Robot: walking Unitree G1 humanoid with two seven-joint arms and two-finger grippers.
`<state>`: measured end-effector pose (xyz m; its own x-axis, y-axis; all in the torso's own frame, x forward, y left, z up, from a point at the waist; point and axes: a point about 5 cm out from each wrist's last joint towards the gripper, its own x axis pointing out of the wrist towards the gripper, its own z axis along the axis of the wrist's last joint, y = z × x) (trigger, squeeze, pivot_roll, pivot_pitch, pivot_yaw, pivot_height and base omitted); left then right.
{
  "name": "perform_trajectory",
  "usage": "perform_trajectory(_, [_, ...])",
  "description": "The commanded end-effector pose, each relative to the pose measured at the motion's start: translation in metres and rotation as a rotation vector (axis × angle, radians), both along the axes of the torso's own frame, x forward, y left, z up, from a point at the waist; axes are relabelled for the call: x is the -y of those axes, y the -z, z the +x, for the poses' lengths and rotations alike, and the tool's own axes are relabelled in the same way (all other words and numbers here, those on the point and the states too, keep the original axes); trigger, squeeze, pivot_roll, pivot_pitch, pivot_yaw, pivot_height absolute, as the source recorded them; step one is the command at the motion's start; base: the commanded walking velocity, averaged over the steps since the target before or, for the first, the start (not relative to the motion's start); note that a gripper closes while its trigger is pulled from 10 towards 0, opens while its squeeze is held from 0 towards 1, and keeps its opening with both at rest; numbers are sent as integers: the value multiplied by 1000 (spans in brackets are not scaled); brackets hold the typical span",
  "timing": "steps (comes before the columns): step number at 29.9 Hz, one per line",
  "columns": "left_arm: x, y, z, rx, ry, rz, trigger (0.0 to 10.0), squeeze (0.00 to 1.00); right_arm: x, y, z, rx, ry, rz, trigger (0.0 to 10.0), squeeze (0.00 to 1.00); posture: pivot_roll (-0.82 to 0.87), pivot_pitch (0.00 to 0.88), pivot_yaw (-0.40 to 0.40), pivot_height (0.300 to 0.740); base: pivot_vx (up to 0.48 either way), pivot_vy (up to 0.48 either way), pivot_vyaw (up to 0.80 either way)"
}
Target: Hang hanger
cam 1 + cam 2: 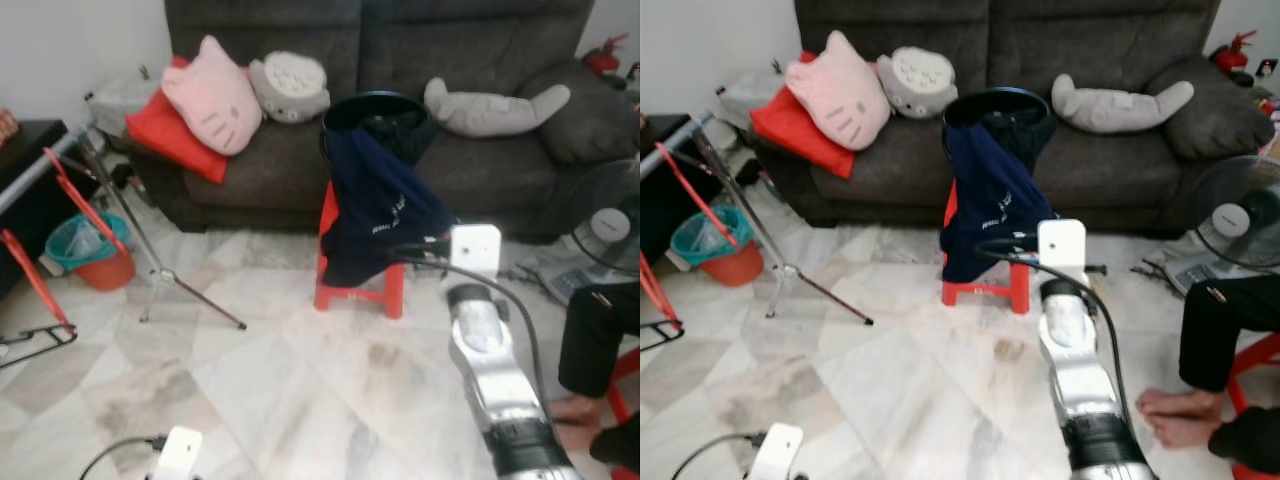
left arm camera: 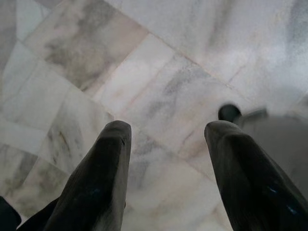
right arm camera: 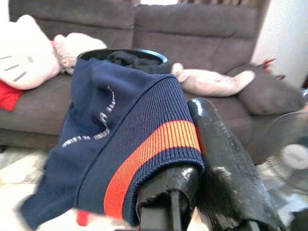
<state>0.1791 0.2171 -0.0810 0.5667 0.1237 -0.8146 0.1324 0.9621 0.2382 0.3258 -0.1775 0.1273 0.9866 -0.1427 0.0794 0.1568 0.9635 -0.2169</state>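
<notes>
Dead centre, at twelve o'clock from the robot: a navy garment (image 1: 385, 210), with white lettering and a ribbed cuff banded in orange, draped from a black basket (image 1: 378, 112) down over a red stool (image 1: 358, 285). Right gripper (image 3: 202, 187) clamped on that orange-banded cuff, fabric pinched between the black fingers (image 3: 226, 159). Left gripper (image 2: 166, 168) spread wide over the pale marble floor (image 1: 300, 390), holding nothing. At nine o'clock, a metal clothes rack (image 1: 60, 190) with red hangers and a splayed leg. Behind the stool, a dark grey sofa (image 1: 480, 150) carrying a pink cat cushion (image 1: 212, 95), a red cushion (image 1: 170, 135), a grey round plush (image 1: 288, 85) and a long grey plush (image 1: 495, 108). Teal bin (image 1: 85, 245) set in an orange pail at nine o'clock. At three o'clock, a floor fan (image 1: 610, 225) and a seated person's bare foot (image 1: 1180, 415).
</notes>
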Motion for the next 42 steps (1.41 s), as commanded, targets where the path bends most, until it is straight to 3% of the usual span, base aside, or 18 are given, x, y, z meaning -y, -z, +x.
perform_trajectory(1, [-6, 0, -2, -13, 4, 23, 10000, 0, -4, 1, 1, -11, -18, -1, 10000, 0, -132, 0, 40, 740, 0, 0, 0])
perform_trajectory(7, [-6, 0, -3, -15, 1, 19, 10000, 0, -4, 3, 1, -22, -32, -11, 10000, 0, -130, 0, 37, 740, 0, 0, 0])
perform_trajectory(30, [-6, 0, -4, -11, -1, 17, 10000, 0, 1, 8, 2, -43, -46, -41, 10000, 0, -133, 0, 37, 740, -366, 0, 0])
perform_trajectory(33, [-7, 0, -3, -10, 0, 18, 10000, 0, 6, 10, 3, -52, -33, -43, 10000, 0, -134, 0, 42, 740, 0, 0, 0])
perform_trajectory(36, [-7, 0, -2, -6, -1, 11, 10000, 0, 22, 19, 2, -97, 37, -11, 10000, 0, -134, 0, 46, 740, 0, 0, 0])
perform_trajectory(40, [-6, 0, -2, 4, -13, -12, 10000, 0, 40, 41, -4, -176, 99, 14, 10000, 0, -125, 0, 46, 740, 0, 0, 0])
perform_trajectory(42, [-6, 0, -2, -3, -12, -12, 10000, 0, 52, 64, -15, -259, 128, 38, 10000, 0, -121, 0, 46, 740, 0, 0, 0])
